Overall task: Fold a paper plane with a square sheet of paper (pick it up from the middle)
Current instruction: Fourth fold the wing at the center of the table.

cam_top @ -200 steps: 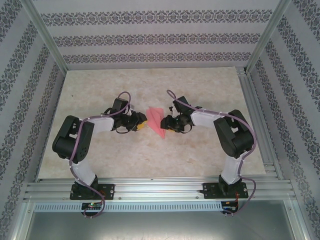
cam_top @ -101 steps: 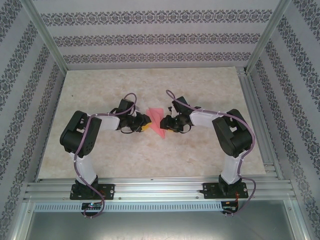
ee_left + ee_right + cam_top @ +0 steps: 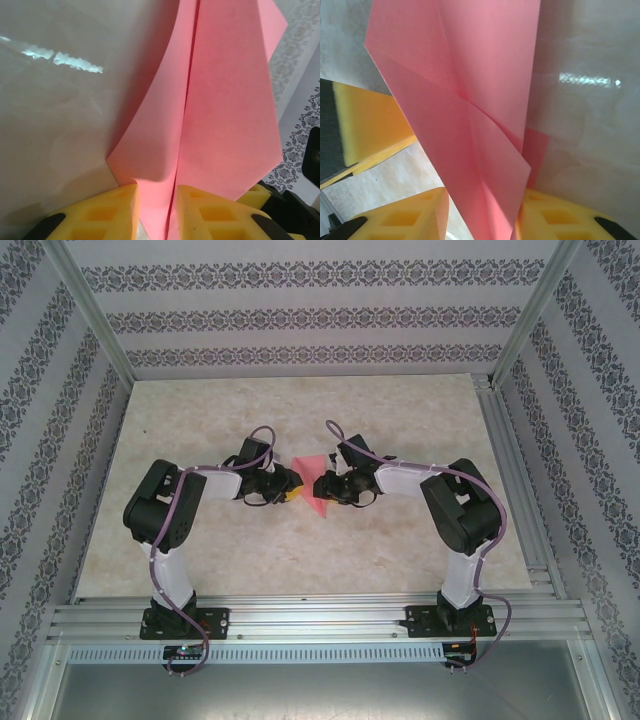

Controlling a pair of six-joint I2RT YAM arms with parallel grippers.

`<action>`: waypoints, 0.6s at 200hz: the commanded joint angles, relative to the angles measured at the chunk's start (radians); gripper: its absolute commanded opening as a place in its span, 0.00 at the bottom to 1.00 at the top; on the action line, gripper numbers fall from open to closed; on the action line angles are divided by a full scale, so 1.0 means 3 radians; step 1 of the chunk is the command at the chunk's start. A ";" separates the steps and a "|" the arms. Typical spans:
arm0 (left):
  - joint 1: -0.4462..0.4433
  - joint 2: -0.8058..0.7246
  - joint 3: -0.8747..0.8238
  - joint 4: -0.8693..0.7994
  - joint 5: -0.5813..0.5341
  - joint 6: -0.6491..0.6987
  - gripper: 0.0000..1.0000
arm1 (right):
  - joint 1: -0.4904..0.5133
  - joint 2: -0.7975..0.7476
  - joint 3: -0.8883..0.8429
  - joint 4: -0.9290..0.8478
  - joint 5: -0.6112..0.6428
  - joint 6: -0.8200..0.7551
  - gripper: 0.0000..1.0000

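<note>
Between the two grippers, mid-fold: pink paper [image 3: 225, 125] stands creased, left gripper [image 3: 156, 212] pinched on its near end, right gripper [image 3: 482, 217] straddling it, clamp unclear; next, I'd say, needs firm grips before sharpening the crease.

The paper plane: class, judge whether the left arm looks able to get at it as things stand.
Probably yes. The paper plane runs between the yellow fingers of the left claw, with nothing in the way. The right claw straddles it from the opposite side without blocking the left.
</note>
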 commanded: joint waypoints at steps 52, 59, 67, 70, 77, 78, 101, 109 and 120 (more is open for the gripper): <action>-0.0131 0.0190 0.0084 0.0176 -0.0008 -0.0035 0.24 | 0.0017 0.0068 -0.0021 0.0163 -0.0051 0.0066 0.33; -0.0133 0.0190 0.0089 0.0171 -0.0010 -0.0035 0.24 | 0.0017 0.0077 -0.0017 0.0160 -0.0053 0.0064 0.32; -0.0130 0.0190 0.0090 0.0171 -0.0010 -0.0034 0.24 | 0.0017 0.0084 -0.0016 0.0155 -0.0058 0.0069 0.31; -0.0134 0.0185 0.0093 0.0171 -0.0008 -0.0037 0.24 | 0.0016 0.0084 -0.0008 0.0149 -0.0053 0.0065 0.29; -0.0130 0.0179 0.0097 0.0168 -0.0009 -0.0040 0.24 | 0.0017 0.0086 -0.0015 0.0147 -0.0048 0.0059 0.26; -0.0132 0.0179 0.0095 0.0169 -0.0011 -0.0040 0.24 | 0.0017 0.0086 -0.0015 0.0147 -0.0048 0.0059 0.26; -0.0130 0.0153 0.0104 0.0156 -0.0007 -0.0037 0.24 | 0.0012 0.0094 -0.0019 0.0163 -0.0045 0.0067 0.20; -0.0131 0.0143 0.0110 0.0138 -0.0007 -0.0030 0.24 | 0.0012 0.0097 -0.0017 0.0169 -0.0049 0.0075 0.20; -0.0133 0.0132 0.0117 0.0125 -0.0010 -0.0025 0.24 | 0.0010 0.0099 -0.0023 0.0184 -0.0051 0.0085 0.20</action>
